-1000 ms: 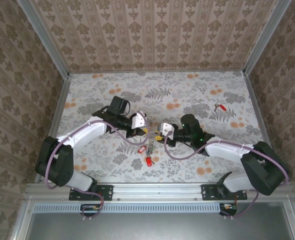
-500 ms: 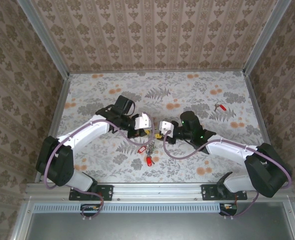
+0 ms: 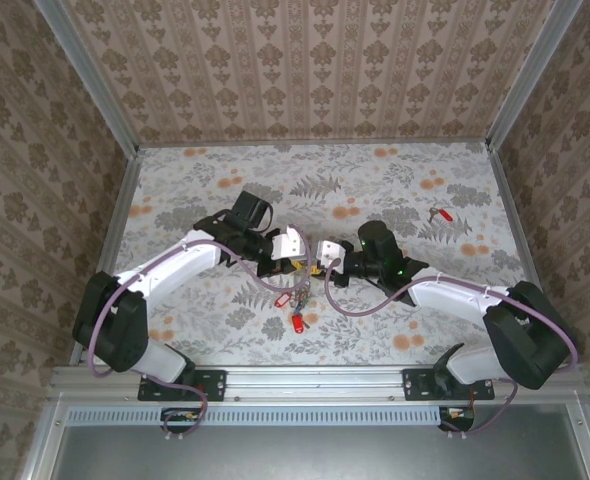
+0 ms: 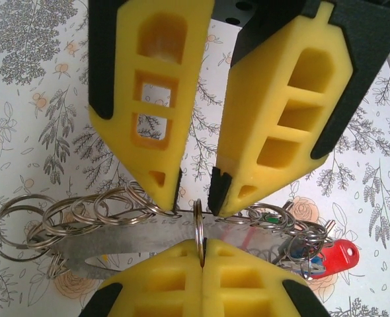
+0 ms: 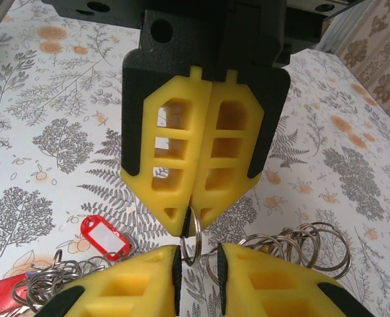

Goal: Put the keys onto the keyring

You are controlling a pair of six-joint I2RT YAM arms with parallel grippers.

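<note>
My left gripper (image 4: 201,247) is shut on a small metal ring (image 4: 198,221), which stands on edge between its yellow pads. My right gripper (image 5: 198,271) faces it tip to tip, jaws a little apart around that ring (image 5: 196,234), with a gap showing on each side. A thin wire, the keyring (image 4: 234,215), runs sideways through the ring and carries several more split rings (image 4: 82,211). Keys with red (image 4: 337,257), green (image 4: 271,216) and blue (image 4: 317,265) heads bunch at its right end. From above, the left gripper (image 3: 297,256) and the right gripper (image 3: 313,264) meet mid-table.
Two red-tagged pieces (image 3: 283,298) (image 3: 297,322) lie on the floral table just in front of the grippers. Another red key (image 3: 440,214) lies far right near the wall rail (image 3: 505,215). A red tag (image 5: 106,239) sits beside the ring bunch.
The right gripper has shifted a little toward the back of the table. The left keeps its hold on the ring.
</note>
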